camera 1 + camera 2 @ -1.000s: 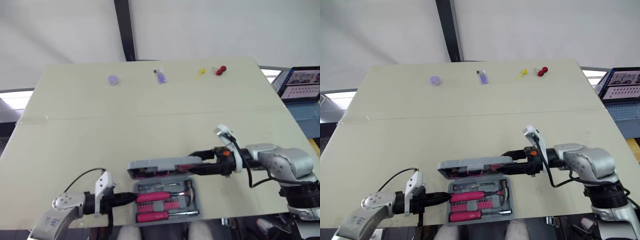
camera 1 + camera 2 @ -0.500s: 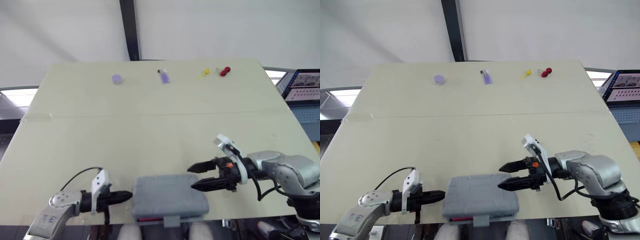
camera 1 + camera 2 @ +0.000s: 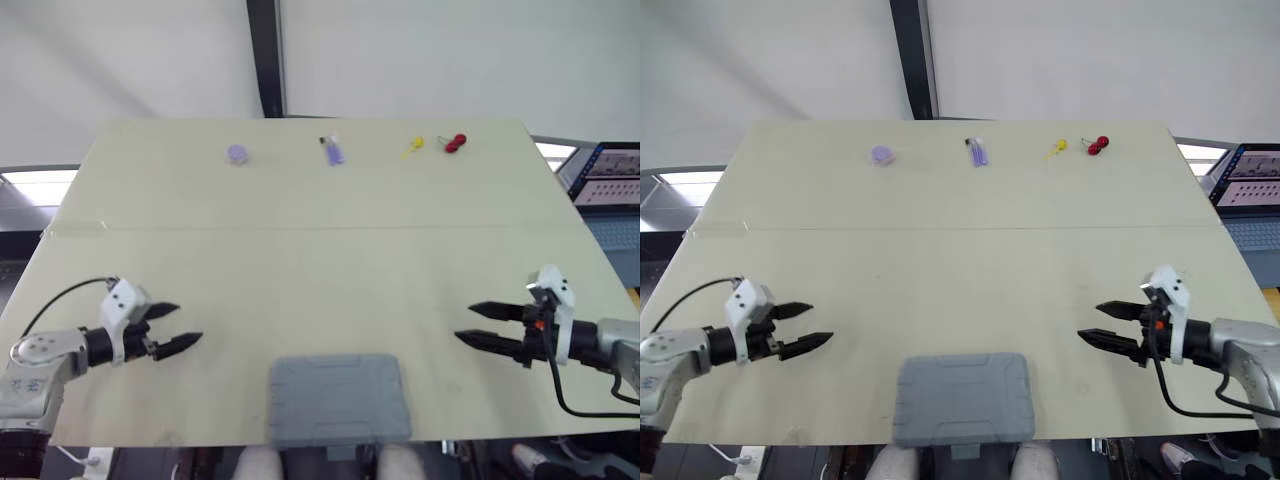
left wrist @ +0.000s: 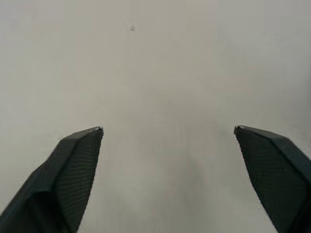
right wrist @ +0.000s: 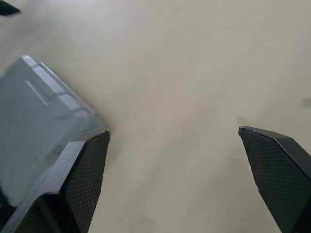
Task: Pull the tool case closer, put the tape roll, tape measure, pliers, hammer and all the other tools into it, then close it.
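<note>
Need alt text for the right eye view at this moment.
A closed grey tool case sits at the near edge of the table, with the open left claw and open right claw flanking it, both clear of the case. Small items in purple, yellow and red lie along the far edge.

The tool case (image 3: 338,399) is plain mid-grey with faint moulded lines on its lid, against the pale cream counter (image 3: 320,260). The left hand (image 3: 189,323) and right hand (image 3: 464,321) are black, their fingers (image 4: 73,170) finely cross-hatched, with white housings behind and a small orange-red spot on the right one. The small items are a lilac disc (image 3: 237,154), a purple piece (image 3: 333,152), a yellow piece (image 3: 411,146) and a red piece (image 3: 456,142).
</note>
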`<state>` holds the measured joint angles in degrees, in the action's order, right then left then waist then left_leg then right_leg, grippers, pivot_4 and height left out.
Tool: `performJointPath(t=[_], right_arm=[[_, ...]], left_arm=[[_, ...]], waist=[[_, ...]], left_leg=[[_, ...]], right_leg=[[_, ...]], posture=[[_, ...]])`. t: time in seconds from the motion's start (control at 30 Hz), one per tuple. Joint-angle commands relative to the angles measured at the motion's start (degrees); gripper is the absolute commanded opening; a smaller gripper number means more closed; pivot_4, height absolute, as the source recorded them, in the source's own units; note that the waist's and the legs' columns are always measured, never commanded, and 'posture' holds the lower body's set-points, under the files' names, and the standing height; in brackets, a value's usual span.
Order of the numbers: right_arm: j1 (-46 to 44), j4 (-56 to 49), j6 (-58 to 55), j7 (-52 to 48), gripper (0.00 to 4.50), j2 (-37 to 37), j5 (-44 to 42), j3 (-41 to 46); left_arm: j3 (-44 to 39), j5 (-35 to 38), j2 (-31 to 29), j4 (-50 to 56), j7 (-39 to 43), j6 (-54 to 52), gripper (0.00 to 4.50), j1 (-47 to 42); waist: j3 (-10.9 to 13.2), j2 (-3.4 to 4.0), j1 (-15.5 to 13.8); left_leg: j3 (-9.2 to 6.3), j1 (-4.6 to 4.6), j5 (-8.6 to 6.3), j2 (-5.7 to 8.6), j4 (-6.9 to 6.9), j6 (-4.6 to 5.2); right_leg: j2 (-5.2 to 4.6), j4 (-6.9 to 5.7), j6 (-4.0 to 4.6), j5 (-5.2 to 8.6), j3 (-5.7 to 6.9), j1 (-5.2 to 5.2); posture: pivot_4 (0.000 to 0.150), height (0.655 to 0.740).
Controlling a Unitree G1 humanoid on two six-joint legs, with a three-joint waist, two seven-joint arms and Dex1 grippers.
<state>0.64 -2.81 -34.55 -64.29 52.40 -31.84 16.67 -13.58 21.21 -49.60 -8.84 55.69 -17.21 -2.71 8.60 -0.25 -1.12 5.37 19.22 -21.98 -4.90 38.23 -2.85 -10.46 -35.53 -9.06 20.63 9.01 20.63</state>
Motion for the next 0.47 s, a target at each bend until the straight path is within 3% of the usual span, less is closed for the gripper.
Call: performJointPath(t=[0.03, 0.47], right_arm=[[2.12, 4.17, 6.45, 0.70, 4.50, 0.03, 2.16, 5.23], [3.38, 9.60, 11.45, 1.57, 4.50, -1.92, 3.32, 6.50]], left_arm=[[-3.66, 0.26, -2.72, -1.54, 0.40, -0.43, 4.46, -1.16], [-4.41, -0.42, -4.35, -3.04, 1.12, -1.73, 4.46, -2.03]], waist=[[0.02, 0.03, 0.15], [0.07, 0.07, 1.28]], left_leg=[[0.01, -0.01, 0.00, 0.00, -0.02, 0.00], [0.03, -0.03, 0.00, 0.00, -0.07, 0.00]], right_leg=[[0.00, 0.00, 0.00, 0.00, 0.00, 0.01], [0.01, 0.00, 0.00, 0.00, 0.00, 0.02]], posture=[[0.150, 0.7400], [0.150, 0.7400]])
